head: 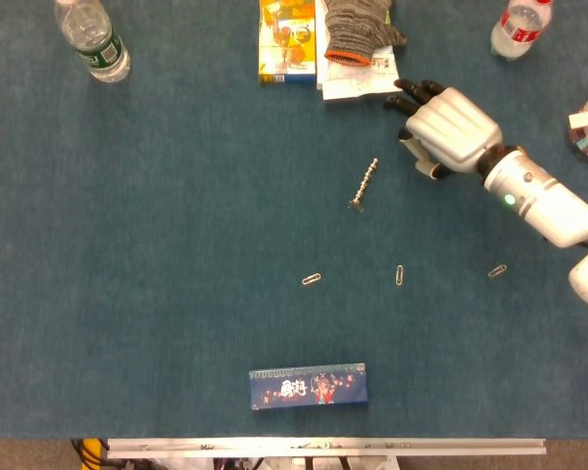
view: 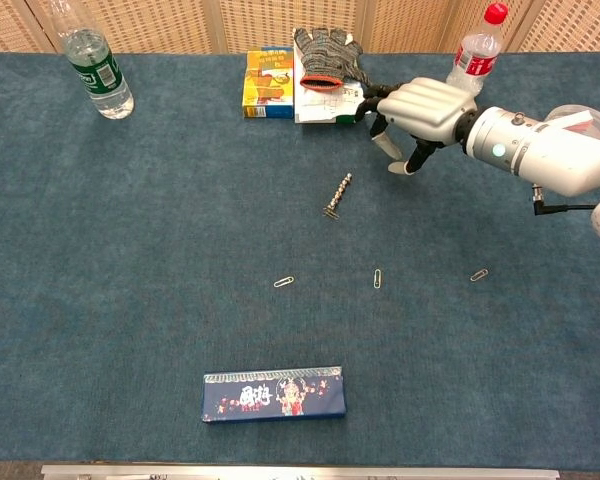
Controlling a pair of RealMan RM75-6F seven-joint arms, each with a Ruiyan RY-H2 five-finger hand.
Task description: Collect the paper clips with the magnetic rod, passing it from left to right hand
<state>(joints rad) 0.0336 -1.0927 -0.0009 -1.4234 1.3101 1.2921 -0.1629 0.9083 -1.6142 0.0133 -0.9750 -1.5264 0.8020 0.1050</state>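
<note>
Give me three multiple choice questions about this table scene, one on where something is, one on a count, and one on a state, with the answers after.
1. Where is the magnetic rod?
A. On the cloth, left of the right hand
B. In the right hand
C. On the blue box

2. How many paper clips lie on the cloth?
A. One
B. Three
C. Five

3. What is the right hand doing?
A. Gripping a bottle
B. Holding nothing
C. Pressing on the glove

Answers: 1 A, the rod lies alone on the cloth. 2 B, three clips. 3 B, its fingers are empty.

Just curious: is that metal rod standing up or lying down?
Lying flat: the magnetic rod rests lengthwise on the blue table, untouched.
</note>
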